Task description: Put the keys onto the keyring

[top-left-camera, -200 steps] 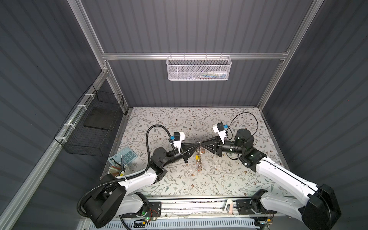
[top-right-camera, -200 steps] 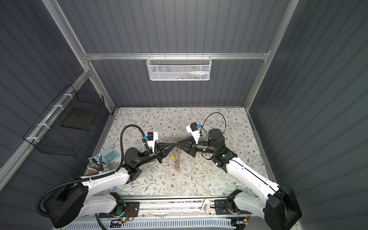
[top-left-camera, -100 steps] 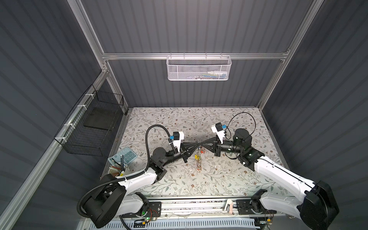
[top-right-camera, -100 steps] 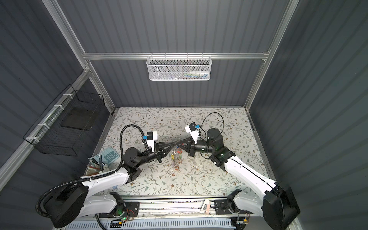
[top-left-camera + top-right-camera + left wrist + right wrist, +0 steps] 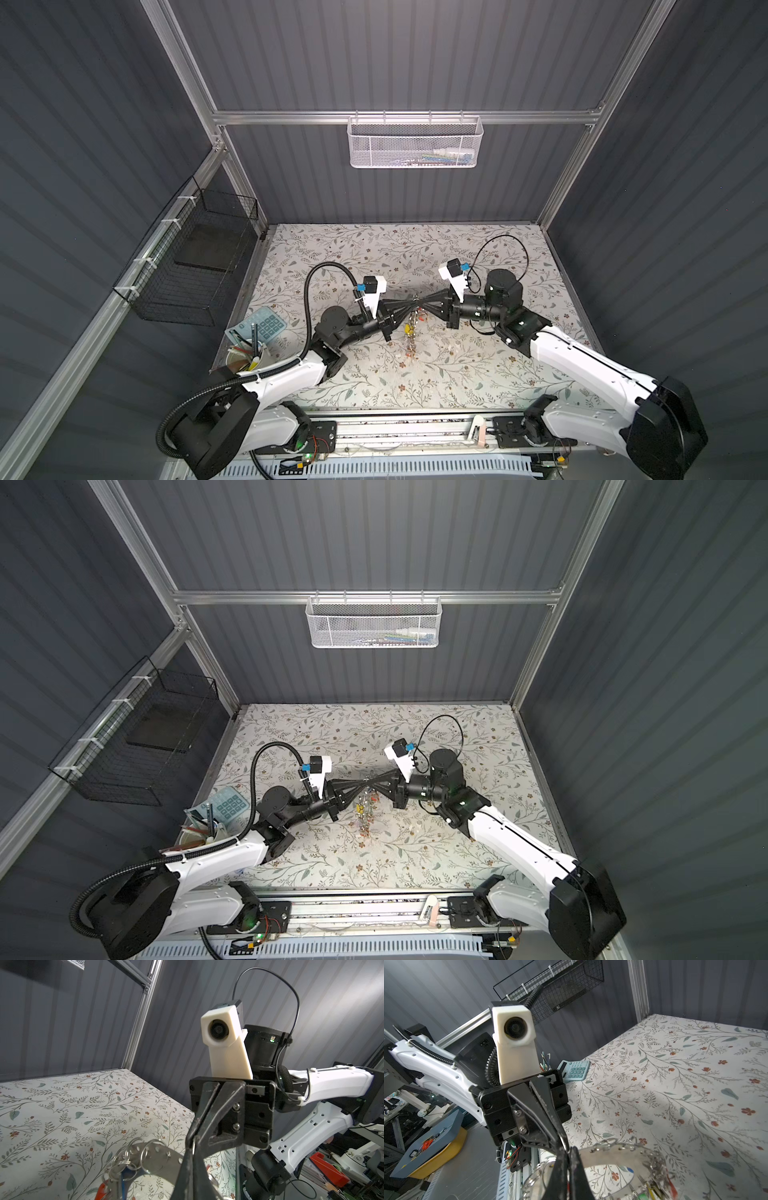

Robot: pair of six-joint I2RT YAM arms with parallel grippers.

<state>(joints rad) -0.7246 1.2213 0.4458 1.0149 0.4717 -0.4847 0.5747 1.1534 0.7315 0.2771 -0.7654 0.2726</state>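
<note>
Left gripper [image 5: 414, 310] and right gripper [image 5: 424, 308] meeting tip to tip above the floral table [image 5: 457, 374], left jaws clamped on the keyring [image 5: 160, 1159] rim, right jaws pressed together at the same spot, what they pinch unclear, keys [image 5: 101, 1188] with orange-red tag dangling below both tips

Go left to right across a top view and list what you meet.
Black wire wall basket → teal calculator → white left wrist camera housing → large flat grey metal keyring disc, hanging with coloured tags → white right wrist camera housing → black cylindrical right arm joint.
</note>
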